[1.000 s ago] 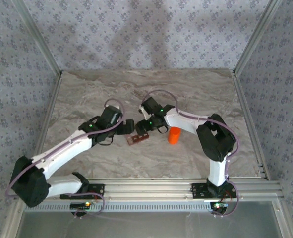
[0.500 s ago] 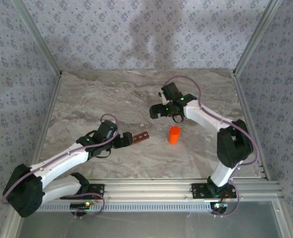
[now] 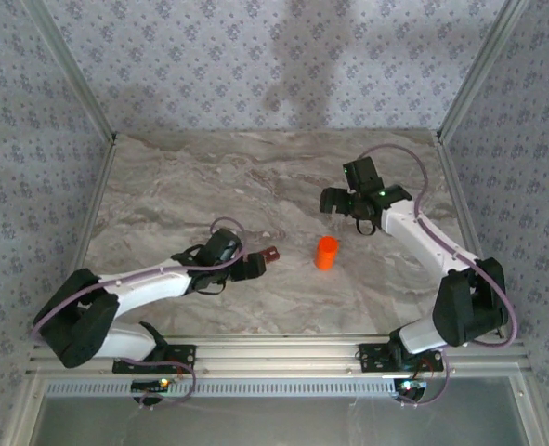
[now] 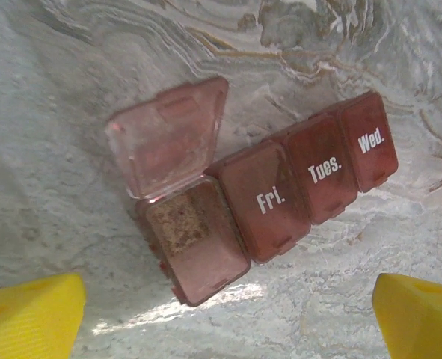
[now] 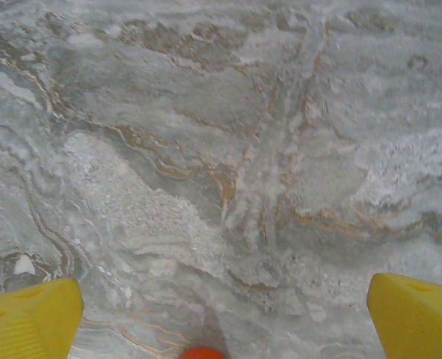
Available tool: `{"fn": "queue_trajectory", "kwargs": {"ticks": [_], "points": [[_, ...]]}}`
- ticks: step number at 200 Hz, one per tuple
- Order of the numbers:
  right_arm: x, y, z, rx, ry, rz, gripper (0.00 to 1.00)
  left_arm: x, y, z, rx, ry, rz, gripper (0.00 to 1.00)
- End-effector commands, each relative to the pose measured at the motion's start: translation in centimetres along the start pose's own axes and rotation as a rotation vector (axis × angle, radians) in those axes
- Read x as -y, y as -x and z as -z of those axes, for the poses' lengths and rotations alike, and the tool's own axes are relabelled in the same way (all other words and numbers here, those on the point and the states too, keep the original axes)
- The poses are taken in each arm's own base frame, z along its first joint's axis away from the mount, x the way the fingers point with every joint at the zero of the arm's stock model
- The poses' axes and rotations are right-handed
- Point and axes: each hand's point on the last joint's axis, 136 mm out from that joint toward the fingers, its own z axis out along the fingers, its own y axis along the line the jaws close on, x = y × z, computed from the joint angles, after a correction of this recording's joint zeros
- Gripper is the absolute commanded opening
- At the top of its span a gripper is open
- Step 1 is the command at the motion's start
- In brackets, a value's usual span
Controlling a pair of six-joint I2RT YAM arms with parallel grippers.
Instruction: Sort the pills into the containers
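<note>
The containers (image 4: pixel 295 187) are a dark red-brown strip of four square compartments lying on the marble, three lids shut and marked Fri., Tues. and Wed. The fourth lid (image 4: pixel 168 134) stands open over its compartment (image 4: pixel 198 243), whose contents I cannot make out. The pills are out of view. My left gripper (image 4: pixel 224 321) is open just short of the strip's open end, yellow fingertips (image 4: pixel 26 318) wide apart and touching nothing. In the top view it (image 3: pixel 254 265) sits left of the containers (image 3: pixel 270 253). My right gripper (image 3: pixel 333 200) is open over bare marble, behind the orange bottle (image 3: pixel 326 253).
The orange bottle stands upright right of the strip; its top (image 5: pixel 202 353) shows at the bottom edge of the right wrist view. Aluminium frame rails (image 3: pixel 460 214) border the table on both sides and along the near edge.
The right gripper opened and swung away from the containers to the back right. The left arm drew back toward the near edge, its gripper still beside the strip.
</note>
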Motion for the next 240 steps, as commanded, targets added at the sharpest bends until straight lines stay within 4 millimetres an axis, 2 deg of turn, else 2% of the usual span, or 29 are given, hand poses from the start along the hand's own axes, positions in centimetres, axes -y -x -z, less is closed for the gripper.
{"fn": "queue_trajectory", "kwargs": {"ticks": [1, 30, 76, 105, 131, 174, 214, 240], "points": [[1.4, -1.2, -0.2, -0.029, 0.002, -0.099, 0.99, 2.3, 1.0, -0.3, 0.024, -0.061, 0.0, 0.98], [1.7, -2.3, -0.8, -0.06, 0.036, -0.138, 1.0, 3.1, 1.3, -0.9, 0.019, -0.069, -0.008, 0.98], [1.7, -4.1, -1.0, -0.093, 0.068, -0.103, 1.0, 4.7, 2.5, -1.8, 0.019, -0.09, -0.032, 0.98], [0.5, -4.6, -0.2, -0.081, 0.176, -0.094, 1.0, 6.0, 3.1, -2.7, 0.01, -0.11, -0.041, 0.98], [-0.4, -4.1, 0.9, -0.047, 0.238, -0.055, 0.99, 7.2, 3.6, -3.5, 0.003, -0.129, -0.048, 0.98], [-0.8, -5.2, 1.4, -0.093, 0.266, -0.046, 0.92, 8.6, 4.1, -4.4, -0.004, -0.162, -0.05, 0.98], [-0.9, -6.0, 1.6, -0.111, 0.274, -0.037, 0.9, 9.0, 3.8, -4.3, -0.007, -0.174, -0.06, 0.98], [-1.4, -6.4, 2.0, -0.116, 0.283, -0.016, 0.89, 9.1, 4.1, -3.5, 0.007, -0.173, -0.078, 0.98]]}}
